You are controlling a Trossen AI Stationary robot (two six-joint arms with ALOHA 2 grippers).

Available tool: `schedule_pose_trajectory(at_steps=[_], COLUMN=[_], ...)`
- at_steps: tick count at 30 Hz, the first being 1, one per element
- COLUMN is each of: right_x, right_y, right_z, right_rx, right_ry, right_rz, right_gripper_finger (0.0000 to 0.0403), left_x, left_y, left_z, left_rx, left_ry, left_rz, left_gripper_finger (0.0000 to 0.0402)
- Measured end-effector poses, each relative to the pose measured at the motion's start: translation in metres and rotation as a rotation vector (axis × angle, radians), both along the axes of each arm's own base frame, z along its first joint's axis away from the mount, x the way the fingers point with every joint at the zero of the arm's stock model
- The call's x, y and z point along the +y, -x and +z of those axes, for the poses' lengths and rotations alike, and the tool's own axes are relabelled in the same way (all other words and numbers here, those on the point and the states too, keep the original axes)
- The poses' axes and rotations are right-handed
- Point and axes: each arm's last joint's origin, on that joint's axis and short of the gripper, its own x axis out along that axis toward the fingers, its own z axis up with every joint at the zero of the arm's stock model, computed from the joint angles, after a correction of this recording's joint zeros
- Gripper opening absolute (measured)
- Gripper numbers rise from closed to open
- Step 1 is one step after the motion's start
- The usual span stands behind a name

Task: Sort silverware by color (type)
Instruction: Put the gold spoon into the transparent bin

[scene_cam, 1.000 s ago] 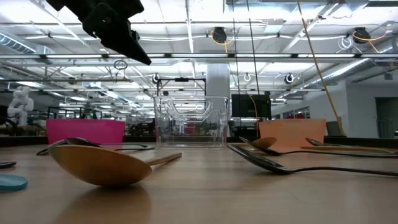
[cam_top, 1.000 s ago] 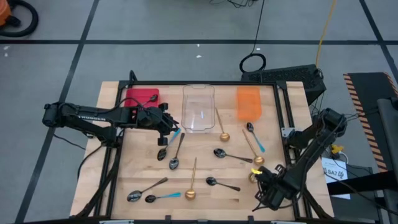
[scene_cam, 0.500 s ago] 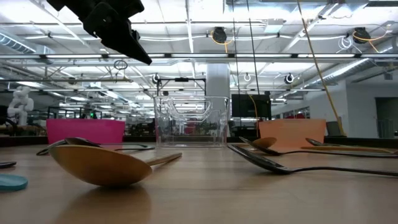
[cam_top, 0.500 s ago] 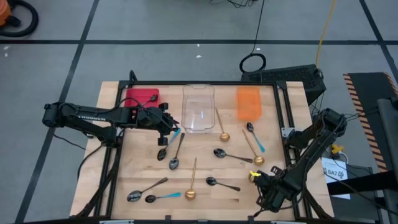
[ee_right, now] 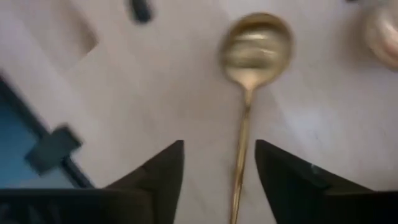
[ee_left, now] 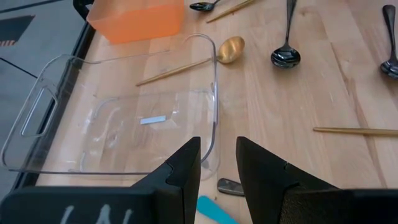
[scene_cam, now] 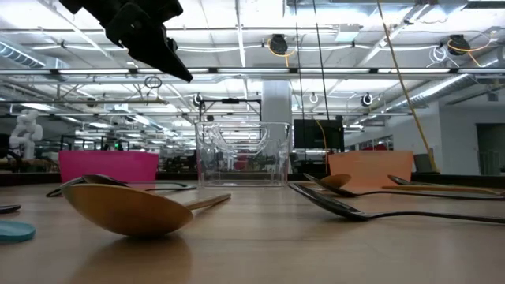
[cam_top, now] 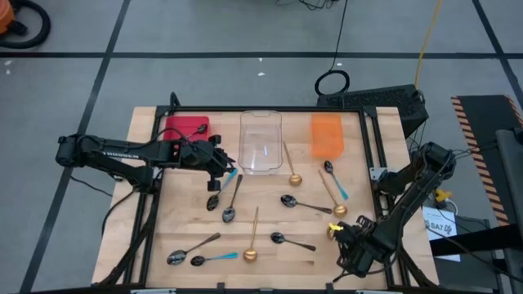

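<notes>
Reading the white lettering along the left arm's dark link is hard in the high view; it looks like the maker's name, but I cannot be sure. Three bins stand in a row at the desk's [cam_top: 180, 229] far edge: a red bin [cam_top: 187, 127], a clear bin [cam_top: 261, 140] and an orange bin [cam_top: 327, 135]. Eleven spoons lie loose on the wood: four gold spoons [cam_top: 253, 237], four all-dark spoons [cam_top: 231, 200] and three blue-handled spoons [cam_top: 335, 181], spread from the middle of the desk to its near edge. A small dark thing that I cannot make out lies in the red bin. The left gripper [cam_top: 219, 173] hangs well above the desk near the clear bin's near left corner, arm stretched in from the left edge. Its fingers [ee_left: 180, 171] are a narrow gap apart and hold nothing, with a blue handle below them. The right gripper [cam_top: 343, 237] is low at the near right corner, arm folded back over the right edge. Its fingers [ee_right: 158, 171] are about half open over one gold spoon [ee_right: 252, 56] lying on the desk.
</notes>
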Motion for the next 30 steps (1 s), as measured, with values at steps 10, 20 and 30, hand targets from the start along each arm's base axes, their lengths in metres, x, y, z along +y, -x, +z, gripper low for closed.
schedule_pose_trajectory(at_steps=[10,20,30], right_x=[0.015,0.021,0.024], right_y=[0.002,-0.002,-0.004], right_z=[-0.039,-0.064,-0.067], right_rx=[0.082,0.112,0.073], right_ry=[0.164,0.231,0.207], right_rz=[0.174,0.116,-0.015], right_gripper_finger=[0.0197,0.0163,0.0085], left_x=[-0.003,-0.005,-0.005], left_y=[0.0,0.0,0.0], left_z=[0.0,0.0,0.0], left_rx=[0.002,-0.001,0.0], left_ry=[0.006,0.006,0.002], left_rz=[-0.012,-0.018,-0.022], left_gripper_finger=[0.0111,0.0111,0.0111])
